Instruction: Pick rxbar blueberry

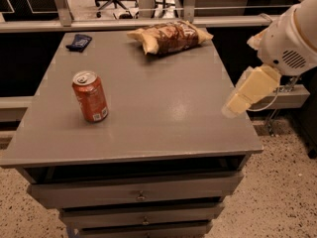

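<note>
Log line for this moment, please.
gripper: beside right edge of table, nothing held | rxbar blueberry: far-left corner, untouched | soda can: upright, left | chip bag: far edge

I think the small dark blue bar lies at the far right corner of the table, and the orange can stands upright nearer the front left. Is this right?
Not quite. The camera view shows the rxbar blueberry at the far left corner of the table, not the far right. The orange can does stand upright nearer the front left. The gripper is at the table's right edge, far from the bar.

White vented arm — cream gripper (right)
</note>
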